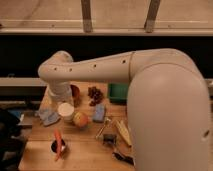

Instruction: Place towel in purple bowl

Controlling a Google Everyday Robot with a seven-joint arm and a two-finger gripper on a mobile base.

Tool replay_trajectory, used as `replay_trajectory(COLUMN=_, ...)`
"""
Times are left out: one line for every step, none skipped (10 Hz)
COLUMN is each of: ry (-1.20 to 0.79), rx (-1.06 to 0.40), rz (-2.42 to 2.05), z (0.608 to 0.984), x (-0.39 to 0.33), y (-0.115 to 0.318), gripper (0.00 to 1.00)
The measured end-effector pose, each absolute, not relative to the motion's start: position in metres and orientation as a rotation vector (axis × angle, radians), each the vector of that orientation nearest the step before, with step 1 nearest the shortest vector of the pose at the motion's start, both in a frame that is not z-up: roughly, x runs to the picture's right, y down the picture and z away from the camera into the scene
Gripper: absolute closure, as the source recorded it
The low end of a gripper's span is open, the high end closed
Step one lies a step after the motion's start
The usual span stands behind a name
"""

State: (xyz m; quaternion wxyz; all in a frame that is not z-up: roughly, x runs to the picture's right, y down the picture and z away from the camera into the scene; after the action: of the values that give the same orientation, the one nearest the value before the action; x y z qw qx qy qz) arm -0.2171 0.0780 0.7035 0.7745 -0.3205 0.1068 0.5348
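The towel (49, 117), a small pale grey-blue cloth, lies crumpled on the wooden table (85, 150) at its left edge. My white arm (95, 70) reaches in from the right, bends at the back left and drops behind a white cup (66, 110). The gripper is hidden at that lower end, just right of and behind the towel; nothing from the table looks lifted. The purple bowl is hidden behind my arm on the right.
A reddish-brown bowl (75, 92) peeks out beside the arm, with a dark red cluster (95, 93) and a green tray (117, 93) to its right. An apple (80, 119), a blue block (99, 112), an orange stick (59, 142) and dark tools (121, 157) lie nearer.
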Motion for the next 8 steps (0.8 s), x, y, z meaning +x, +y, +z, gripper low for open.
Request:
replay_trajectory(ry=0.209, rx=-0.709, rz=1.087, z=0.708, x=-0.235, y=0.082, gripper=0.35)
replay_trajectory(ry=0.186, rx=-0.712, rz=1.025, z=0.708, x=-0.255, y=0.087, gripper=0.35)
replay_trajectory(ry=0.174, rx=-0.718, rz=1.008, z=0.706, x=-0.264, y=0.09, gripper=0.35)
replay_trajectory(ry=0.177, rx=-0.709, rz=1.009, z=0.709, x=-0.26, y=0.088, gripper=0.35)
replay_trajectory(ry=0.181, rx=-0.707, rz=1.009, z=0.709, x=-0.258, y=0.088, gripper=0.35)
replay_trajectory(ry=0.176, rx=-0.712, rz=1.006, z=0.708, x=-0.262, y=0.089, gripper=0.35)
replay_trajectory(ry=0.173, rx=-0.714, rz=1.006, z=0.71, x=-0.261, y=0.089, gripper=0.35)
replay_trajectory(ry=0.162, rx=-0.726, rz=0.999, z=0.713, x=-0.262, y=0.09, gripper=0.35)
